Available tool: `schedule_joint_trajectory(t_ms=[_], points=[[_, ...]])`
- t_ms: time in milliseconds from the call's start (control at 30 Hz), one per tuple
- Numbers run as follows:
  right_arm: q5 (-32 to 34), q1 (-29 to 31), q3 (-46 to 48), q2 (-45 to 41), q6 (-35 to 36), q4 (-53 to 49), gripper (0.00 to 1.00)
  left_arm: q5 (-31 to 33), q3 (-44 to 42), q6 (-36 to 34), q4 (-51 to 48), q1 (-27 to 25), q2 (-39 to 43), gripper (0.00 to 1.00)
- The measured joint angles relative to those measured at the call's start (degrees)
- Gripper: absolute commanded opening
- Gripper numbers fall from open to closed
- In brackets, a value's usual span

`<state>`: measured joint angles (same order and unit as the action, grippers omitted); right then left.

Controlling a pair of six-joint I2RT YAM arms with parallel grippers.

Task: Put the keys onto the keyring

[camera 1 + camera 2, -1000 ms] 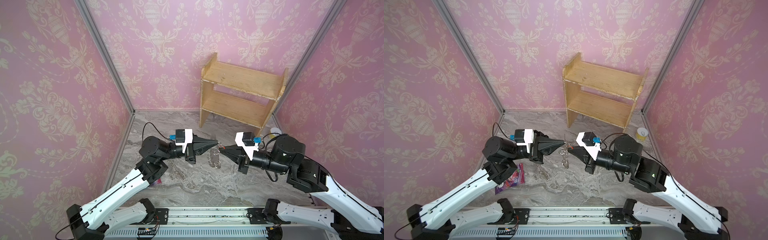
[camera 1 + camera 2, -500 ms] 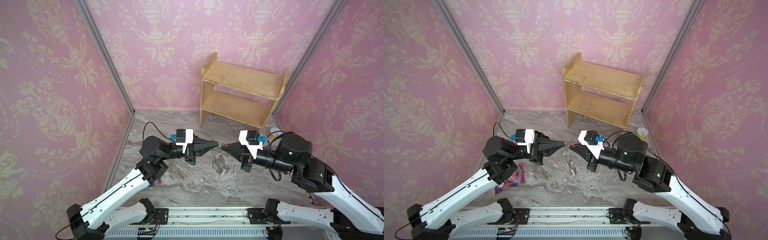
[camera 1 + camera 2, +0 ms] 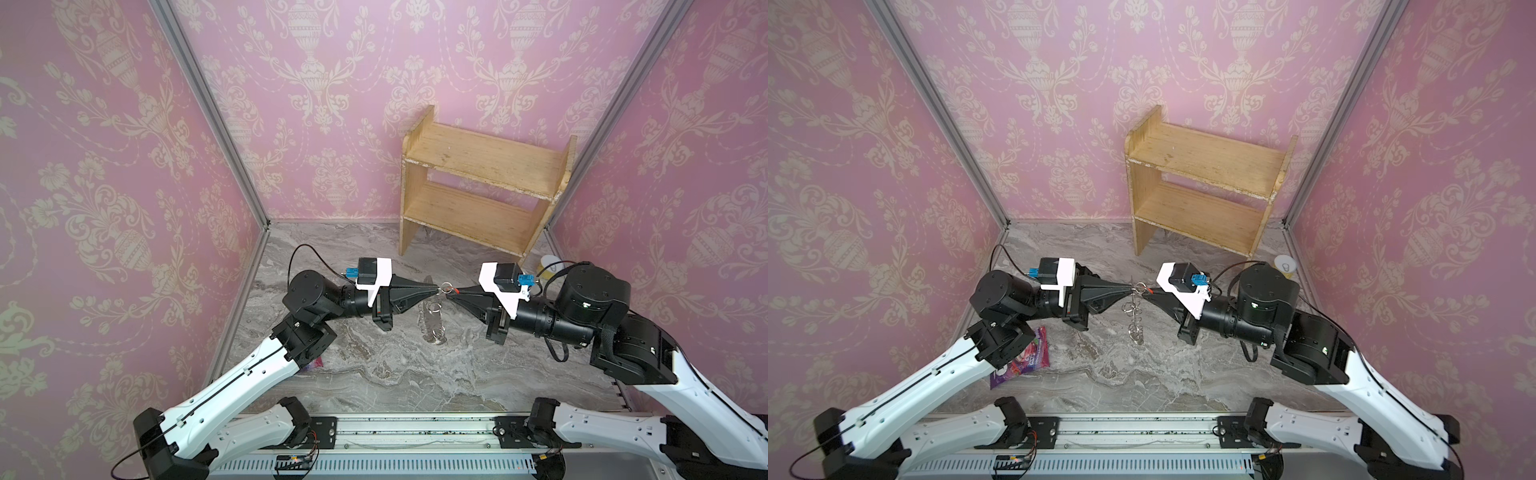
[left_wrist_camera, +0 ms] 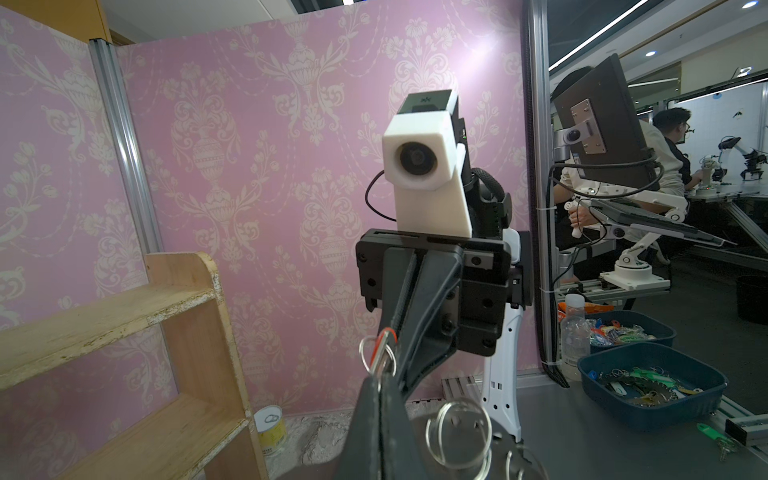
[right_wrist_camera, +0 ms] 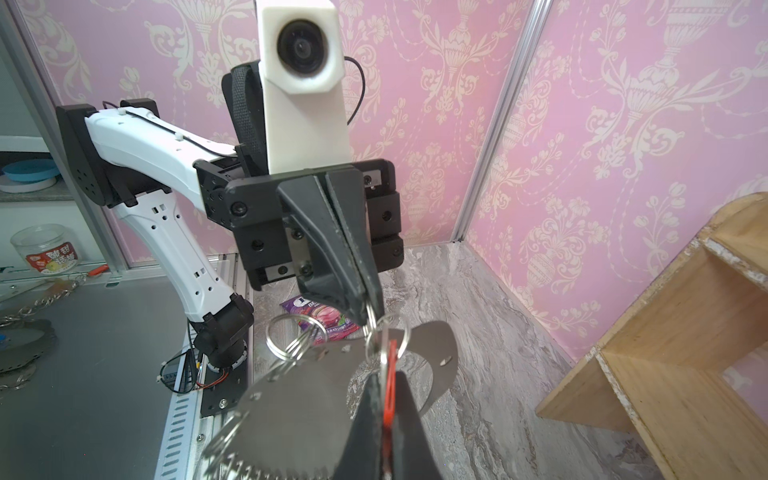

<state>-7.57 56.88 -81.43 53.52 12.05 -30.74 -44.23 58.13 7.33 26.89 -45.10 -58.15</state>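
Nearest you, well in front of the wooden shelf (image 3: 478, 187) and off to its left, a purple snack packet (image 3: 1021, 361) lies on the marble floor (image 3: 395, 374). Closer to the shelf, in front of its left post, your two grippers meet tip to tip in the air. Your left gripper (image 3: 435, 290) is clamped on one split ring of the keyring (image 3: 431, 322). The keyring's flat grey crescent hangs below the tips, and its lower end does not reach the floor. Your right gripper (image 3: 450, 294) is closed on the red-orange tag of the keys (image 5: 390, 374), pressed against that same ring. Whether the key is threaded on does not show. Beside the shelf's right foot stands a yellow can (image 3: 550, 264).
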Motion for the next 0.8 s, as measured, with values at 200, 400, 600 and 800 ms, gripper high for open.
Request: schedule_joint_trajectory(t_ms=[200,400,600,800], points=[[3.37,1.05,-4.39,2.95,2.25,-4.85,0.0,0.81,0.0,-0.92,-1.62,0.0,0.11,0.0],[8.11,2.56,-6.88,5.22,4.35,-9.05,0.0,1.49,0.0,-1.84,-3.04,0.33,1.09,0.0],[11.06,3.96,-9.57,6.69,6.05,-11.96,0.0,2.82,0.0,-3.04,-4.79,0.33,2.6,0.0],[12.94,4.79,-11.65,7.93,7.72,-13.38,0.0,4.09,-0.11,-4.52,-6.69,0.33,3.02,0.01]])
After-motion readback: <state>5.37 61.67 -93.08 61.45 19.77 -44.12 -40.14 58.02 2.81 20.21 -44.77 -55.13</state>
